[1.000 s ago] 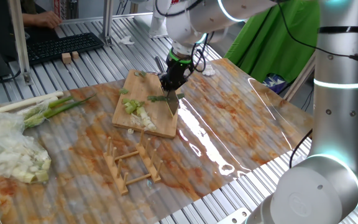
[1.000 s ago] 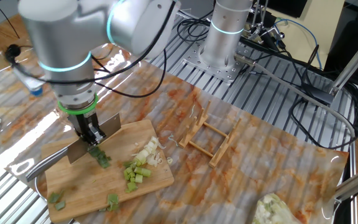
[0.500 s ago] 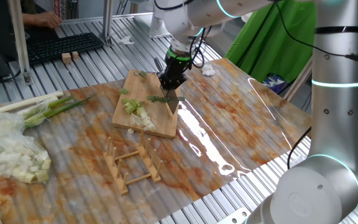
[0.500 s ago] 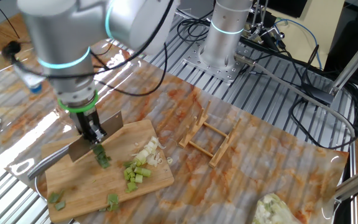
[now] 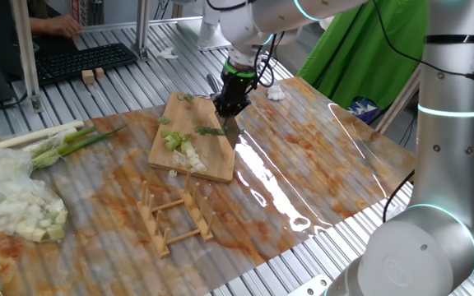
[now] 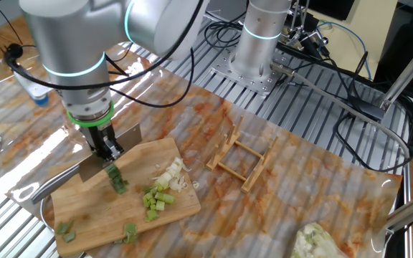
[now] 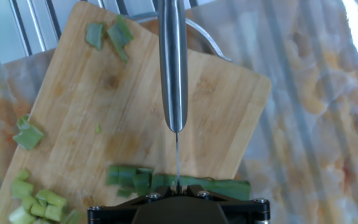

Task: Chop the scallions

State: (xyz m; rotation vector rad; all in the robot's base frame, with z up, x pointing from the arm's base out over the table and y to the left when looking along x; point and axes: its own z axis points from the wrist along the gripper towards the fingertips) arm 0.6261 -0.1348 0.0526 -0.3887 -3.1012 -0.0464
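My gripper (image 5: 228, 105) (image 6: 108, 151) is shut on a cleaver-style knife (image 6: 110, 148). It stands over the far part of the wooden cutting board (image 5: 217, 169) (image 6: 99, 209). In the hand view the knife (image 7: 173, 68) runs straight away from the gripper (image 7: 178, 188), handle outward, with its thin edge above a flat green scallion strip (image 7: 216, 185) that lies crosswise on the board (image 7: 86, 106). The same strip (image 5: 210, 130) (image 6: 117, 183) lies just beside the blade. Chopped white and pale-green scallion bits (image 5: 183, 153) (image 6: 165, 180) sit in a small heap on the board, and green scraps (image 7: 107, 34) lie near its corner.
A wooden slatted rack (image 5: 175, 215) (image 6: 241, 159) lies on the mat next to the board. Long whole stalks (image 5: 52, 140) and a pale heap in clear plastic (image 5: 15, 201) are at the left. A keyboard (image 5: 85, 62) is behind, and the arm's base (image 6: 260, 43) stands nearby.
The gripper has lifted the knife slightly and shifted it a little toward the board's far edge. The scallion strip and the chopped bits have stayed in place.
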